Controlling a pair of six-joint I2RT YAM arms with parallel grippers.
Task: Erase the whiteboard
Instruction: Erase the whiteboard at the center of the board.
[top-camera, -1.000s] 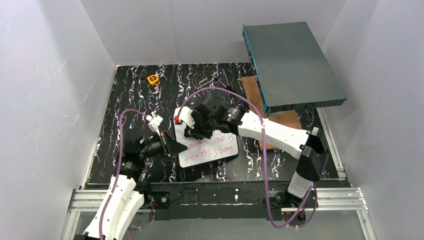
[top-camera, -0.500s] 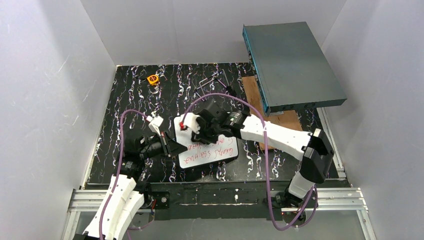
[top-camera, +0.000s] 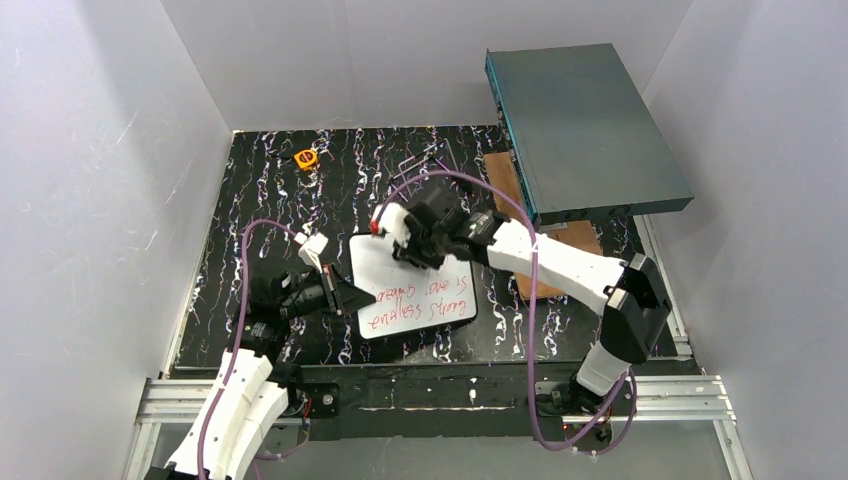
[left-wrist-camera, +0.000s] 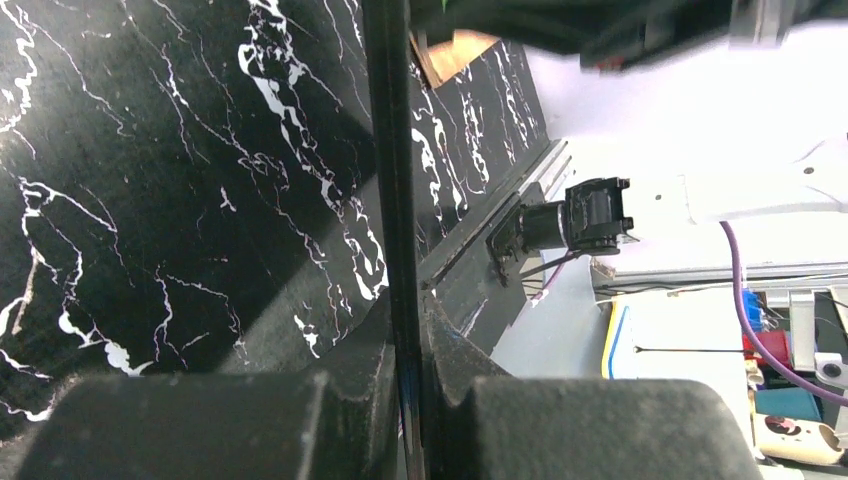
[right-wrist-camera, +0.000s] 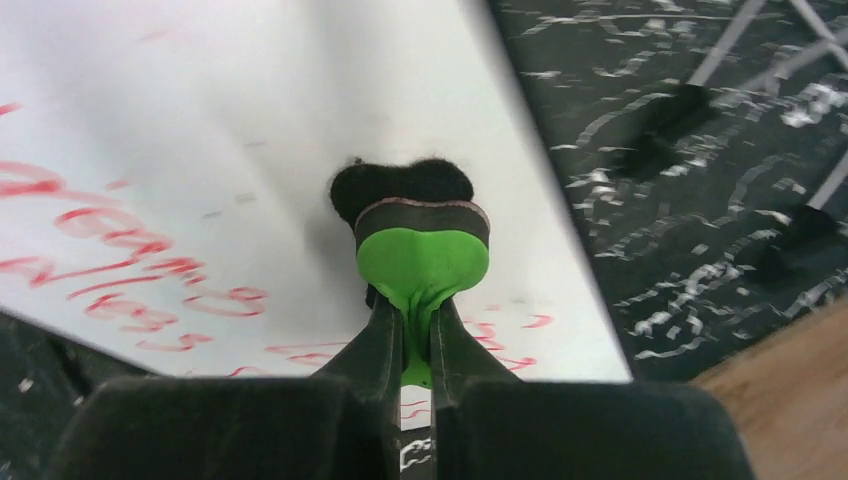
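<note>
Right pincer (right-wrist-camera: 418, 325): closed on the eraser. Both fingers pinch its green body from the sides, which leaves the felt face free to bear on the board.
Eraser (right-wrist-camera: 421, 250): a soft green grip, squeezed into a heart shape by the pinch. Below it sit a thin brown layer and then fuzzy black felt at the tip. The felt rests on the white face in the board's far part.
Left pincer (left-wrist-camera: 405, 375): closed on the board's left edge. Read this as a brace, so that the board does not slide under your wiping strokes.
Black frame (left-wrist-camera: 388, 150): thin and straight, seen edge-on in the left wrist view and running up between the fingers.
Whiteboard (top-camera: 385, 268): it is held up above the surface by the left pincer. You can tell that it is raised, not lying flat on the surface. It is a smooth white panel with rounded corners.
Red handwriting (top-camera: 420, 300): it covers the near half, while the far half by the eraser reads clean. Judge the task as partly done.
Surface (top-camera: 270, 200): black with white marble veining, and it looks hard.
Surroundings: a grey-teal metal box (top-camera: 585, 125) sits over a brown wooden board (top-camera: 565, 240) at the right, apart from the wiping. A small orange item (top-camera: 306, 158) lies at the far left.
</note>
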